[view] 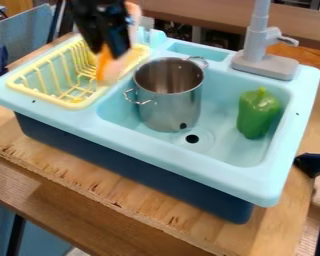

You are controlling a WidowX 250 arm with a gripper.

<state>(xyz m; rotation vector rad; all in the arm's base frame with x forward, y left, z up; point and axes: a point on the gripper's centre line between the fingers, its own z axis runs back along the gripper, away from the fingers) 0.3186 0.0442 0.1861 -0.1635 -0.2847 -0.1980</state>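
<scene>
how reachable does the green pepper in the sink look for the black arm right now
Probably yes: nothing covers the pepper from above, though the metal pot stands between it and the claw, and the blurred orange thing by the claw might get in the way.

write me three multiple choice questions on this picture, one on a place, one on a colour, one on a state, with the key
1. Seen from the camera, where is the green bell pepper?
A) inside the tall silver metal pot
B) left of the pot
C) right of the pot

2. What colour is the slatted dish rack?
A) yellow
B) red
C) black

3. How is the pot placed?
A) on its side
B) upright
C) upside down

Key:
1. C: the pepper is in the same basin, between the pot and the basin's right wall.
2. A: its rim and slats are yellow.
3. B: its open mouth faces up.
</scene>
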